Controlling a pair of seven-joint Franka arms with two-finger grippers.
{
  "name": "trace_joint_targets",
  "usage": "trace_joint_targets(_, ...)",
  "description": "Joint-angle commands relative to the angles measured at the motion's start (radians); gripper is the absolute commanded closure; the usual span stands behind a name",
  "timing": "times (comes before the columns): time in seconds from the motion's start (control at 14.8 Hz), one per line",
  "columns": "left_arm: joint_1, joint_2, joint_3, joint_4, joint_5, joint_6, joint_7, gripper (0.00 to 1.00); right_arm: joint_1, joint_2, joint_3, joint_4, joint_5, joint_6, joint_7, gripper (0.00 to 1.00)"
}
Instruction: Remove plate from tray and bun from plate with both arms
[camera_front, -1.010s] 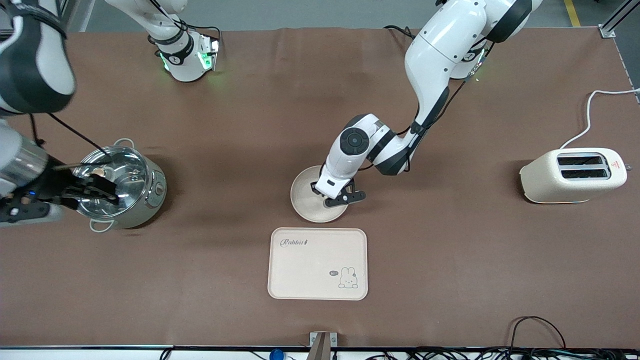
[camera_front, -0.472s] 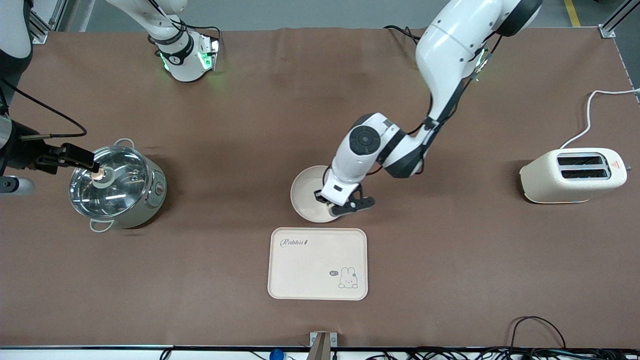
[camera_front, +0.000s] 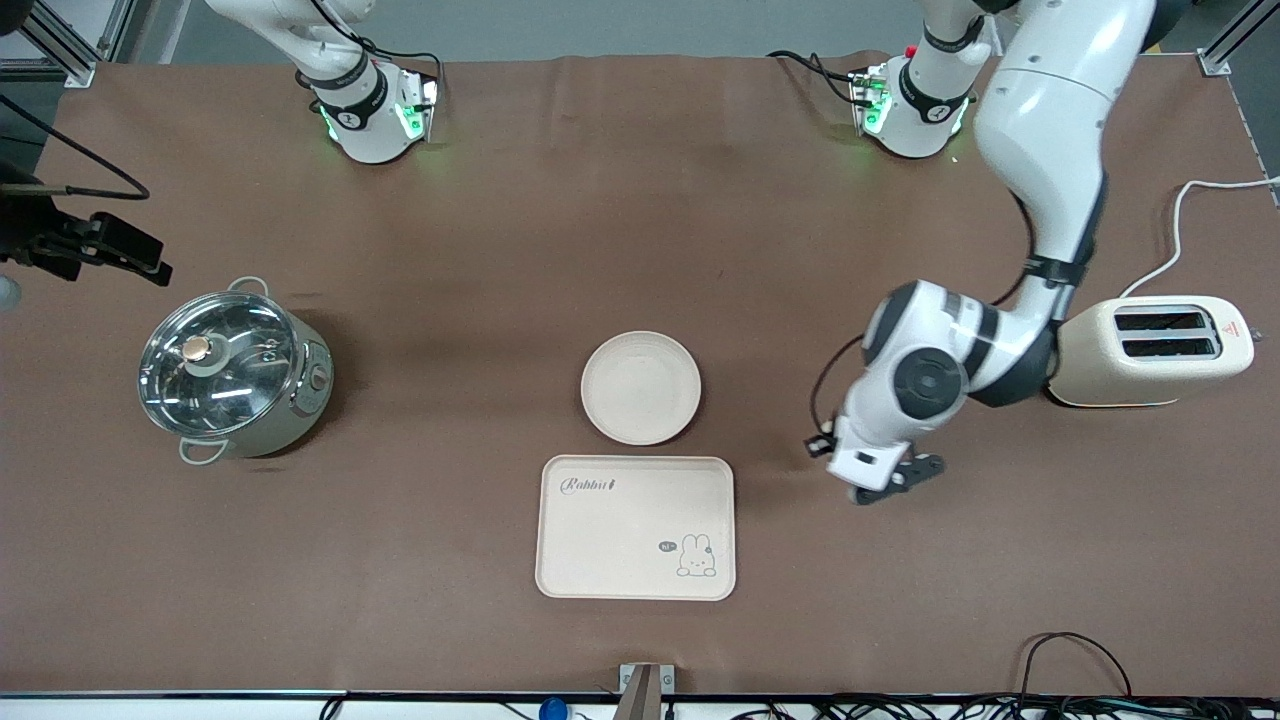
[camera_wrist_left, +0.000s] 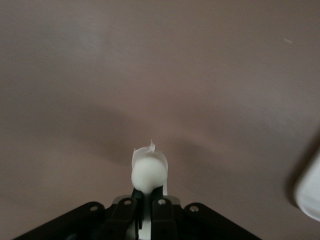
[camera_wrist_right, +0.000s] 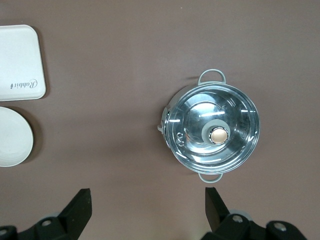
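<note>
A brown desk (camera_front: 480, 250) fills the front view, and there is plenty of bare surface on it. The plate (camera_front: 640, 387) sits alone mid-desk, its rim just clear of the edge of the rabbit tray (camera_front: 635, 527), which lies nearer the camera. Toward the right arm's end stands a steel pot (camera_front: 232, 372) with a glass lid, open desk all round it. The right gripper (camera_front: 120, 250) hangs above the desk at the view's edge, up beside the pot rather than over it. Toward the left arm's end, a cream toaster (camera_front: 1148, 350) stands with its cord trailing off; the left arm's elbow crowds right against its side. The left gripper (camera_front: 890, 478) hovers over bare desk between the plate and the toaster, well apart from the plate.

Over to the left wrist view: the left gripper (camera_wrist_left: 145, 200) is clamped on the bun (camera_wrist_left: 148, 169), a pale lump standing up between the narrowly set fingers, nothing but brown desk under it and a pale rounded shape at the frame's edge.

Now the right wrist view: the right gripper (camera_wrist_right: 147, 210) is spread wide with nothing between its fingers (camera_wrist_right: 80, 207). Below it lie the pot (camera_wrist_right: 212, 131), a corner of the tray (camera_wrist_right: 20, 62) and part of the plate (camera_wrist_right: 12, 137), with a broad clear lane between pot and plate.
</note>
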Motion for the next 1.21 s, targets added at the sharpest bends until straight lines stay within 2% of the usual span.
trace_joint_targets(0.0, 0.073, -0.004, 0.001, -0.015, 0.046, -0.038, 0.045, 0.98, 0.015, -0.03, -0.015, -0.035, -0.009, 0.011, 0.012, 0.0)
trace_joint_targets(0.07, 0.119, 0.001, -0.001, -0.017, 0.053, -0.041, 0.089, 0.98, 0.014, -0.033, -0.014, -0.033, -0.007, 0.037, 0.012, 0.0)
trace_joint_targets(0.2, 0.126, 0.028, -0.002, -0.015, 0.053, -0.041, 0.087, 0.93, 0.015, -0.037, -0.011, -0.033, -0.004, 0.081, 0.012, 0.0)
trace_joint_targets(0.34, 0.13, 0.044, -0.002, -0.015, 0.051, -0.04, 0.093, 0.81, 0.014, -0.036, -0.015, -0.035, -0.003, 0.092, 0.014, 0.0)
trace_joint_targets(0.4, 0.139, 0.048, -0.001, -0.015, 0.053, -0.038, 0.099, 0.65, 0.015, -0.036, -0.017, -0.035, 0.0, 0.091, 0.018, 0.0)
trace_joint_targets(0.47, 0.149, 0.051, -0.001, -0.015, 0.051, -0.035, 0.096, 0.43, 0.011, -0.036, -0.02, -0.047, 0.017, 0.088, 0.02, 0.0)
trace_joint_targets(0.54, 0.152, 0.051, -0.001, -0.015, 0.051, -0.035, 0.087, 0.25, 0.003, -0.037, -0.029, -0.076, 0.04, 0.091, 0.017, 0.0)
trace_joint_targets(0.61, 0.152, 0.045, -0.001, -0.015, 0.053, -0.036, 0.088, 0.0, 0.001, -0.036, -0.049, -0.103, 0.051, 0.109, 0.015, 0.0)
trace_joint_targets(1.01, 0.156, -0.01, -0.002, -0.008, 0.054, -0.047, 0.091, 0.0, 0.041, -0.034, -0.086, -0.122, 0.051, 0.143, 0.012, 0.0)
trace_joint_targets(1.15, 0.153, -0.009, -0.007, -0.008, 0.054, -0.087, 0.083, 0.0, 0.044, -0.034, -0.086, -0.117, 0.049, 0.138, 0.012, 0.0)
